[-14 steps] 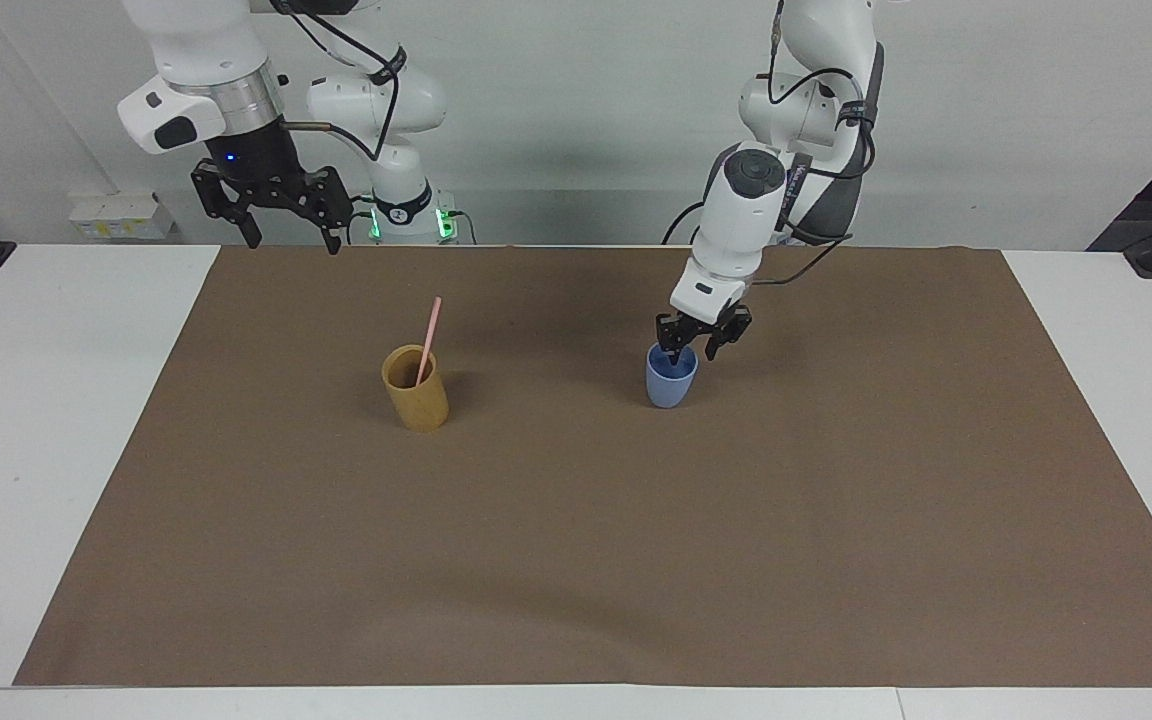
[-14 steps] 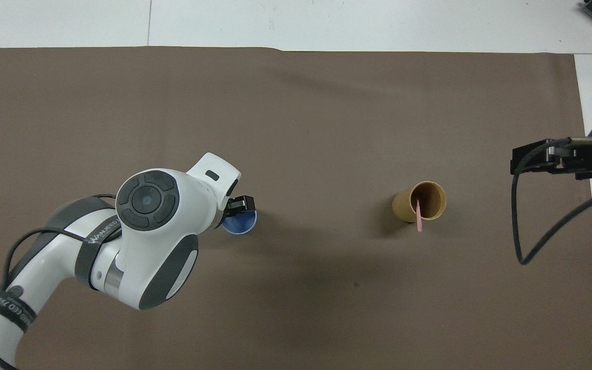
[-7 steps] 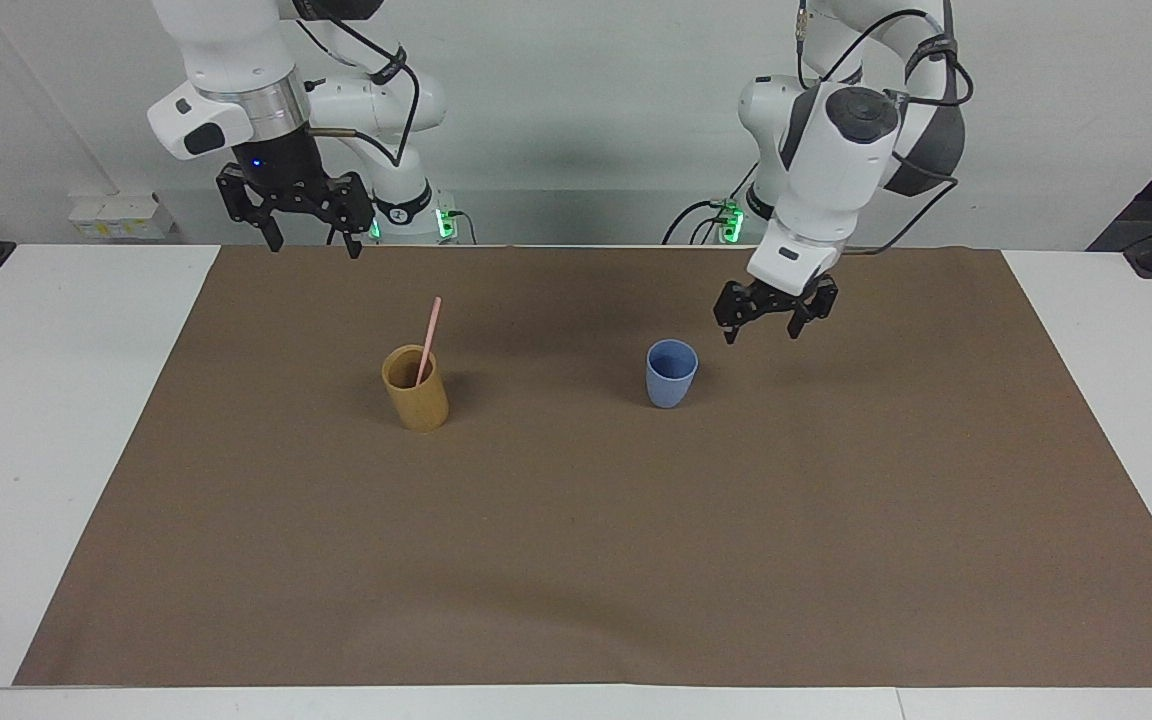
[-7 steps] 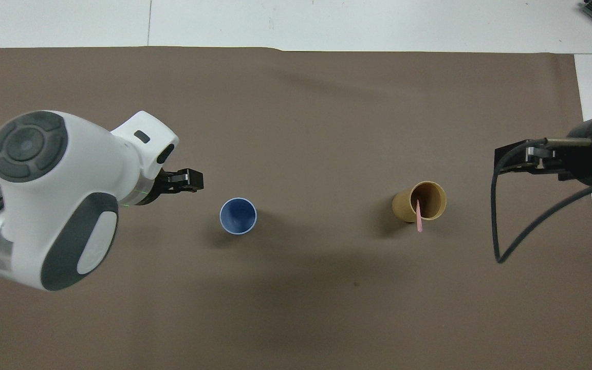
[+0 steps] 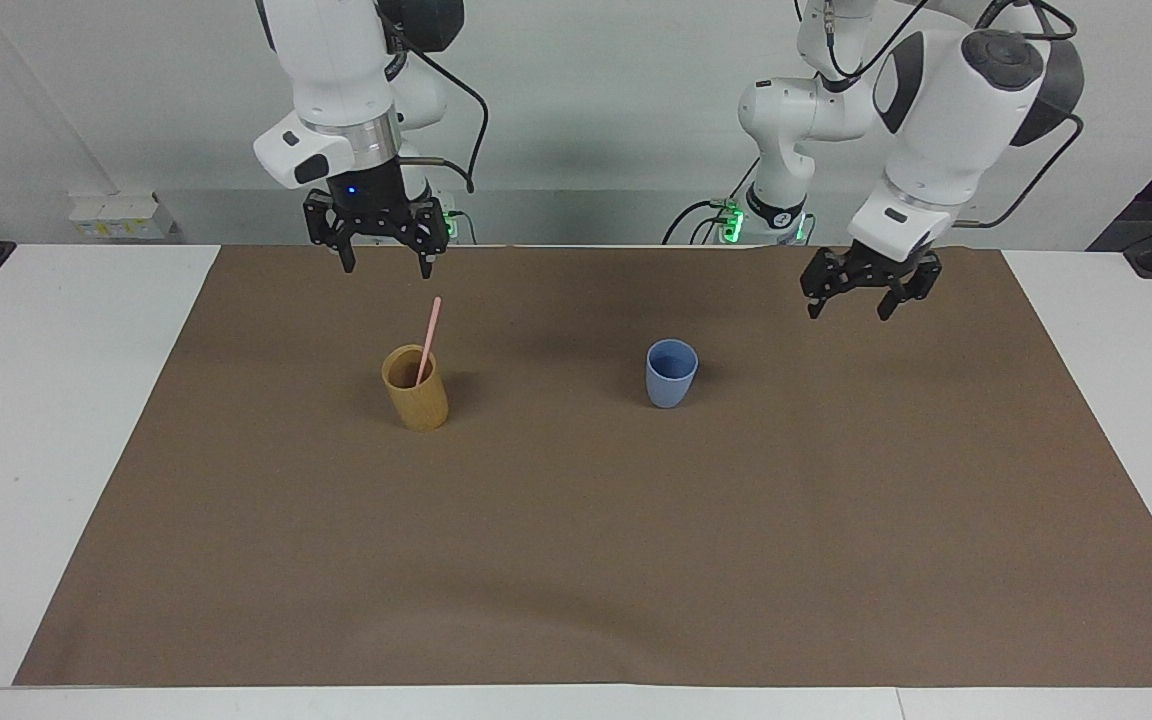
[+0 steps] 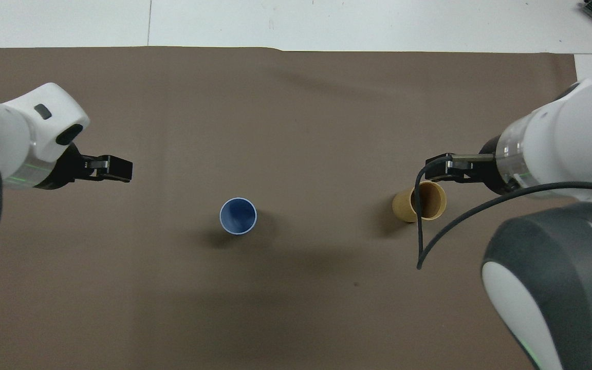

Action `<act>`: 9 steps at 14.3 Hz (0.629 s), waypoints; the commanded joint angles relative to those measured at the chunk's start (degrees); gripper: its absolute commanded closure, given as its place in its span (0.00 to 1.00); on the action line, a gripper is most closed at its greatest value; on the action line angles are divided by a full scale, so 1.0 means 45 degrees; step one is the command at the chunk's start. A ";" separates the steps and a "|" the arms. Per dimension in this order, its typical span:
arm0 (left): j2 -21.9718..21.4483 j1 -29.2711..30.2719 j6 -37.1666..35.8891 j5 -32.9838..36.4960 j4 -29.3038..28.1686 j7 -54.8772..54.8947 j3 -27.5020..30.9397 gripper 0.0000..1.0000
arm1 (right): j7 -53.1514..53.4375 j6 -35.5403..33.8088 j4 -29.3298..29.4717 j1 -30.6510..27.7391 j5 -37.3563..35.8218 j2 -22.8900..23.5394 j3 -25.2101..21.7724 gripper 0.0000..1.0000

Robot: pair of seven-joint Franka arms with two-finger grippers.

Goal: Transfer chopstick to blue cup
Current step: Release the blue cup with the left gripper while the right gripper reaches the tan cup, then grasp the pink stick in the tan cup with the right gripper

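Observation:
The pale pink chopstick [image 5: 427,338] stands leaning in the tan wooden cup [image 5: 416,400]; in the overhead view a cable of the right arm hides it. The blue cup [image 5: 671,375] stands upright and empty on the brown mat, beside the tan cup [image 6: 429,203] and toward the left arm's end; it also shows in the overhead view [image 6: 238,216]. My right gripper [image 5: 386,268] [image 6: 442,165] is open and empty, in the air above the chopstick's top end and the tan cup. My left gripper [image 5: 846,312] [image 6: 121,169] is open and empty over bare mat, apart from the blue cup.
A brown mat [image 5: 576,560] covers most of the white table. A black cable [image 6: 419,231] from the right arm hangs in a loop over the tan cup in the overhead view.
My left gripper has left the blue cup's rim, risen and moved toward the left arm's end. My right gripper has moved from the table's end to above the tan cup.

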 commanded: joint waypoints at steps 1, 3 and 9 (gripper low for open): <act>0.0164 0.0801 -0.1175 0.0088 0.1076 0.0716 -0.0131 0.00 | 0.0784 0.0920 -0.0902 0.0538 -0.0555 -0.0124 0.0011 0.00; 0.0223 0.0803 -0.1763 0.0418 0.1566 0.0775 -0.0131 0.00 | 0.1310 0.1449 -0.1528 0.0889 -0.0847 -0.0164 0.0011 0.00; 0.1336 0.0803 -0.3854 0.0498 0.3989 0.0795 -0.0150 0.00 | 0.1917 0.2330 -0.3053 0.1419 -0.1669 -0.0436 0.0011 0.00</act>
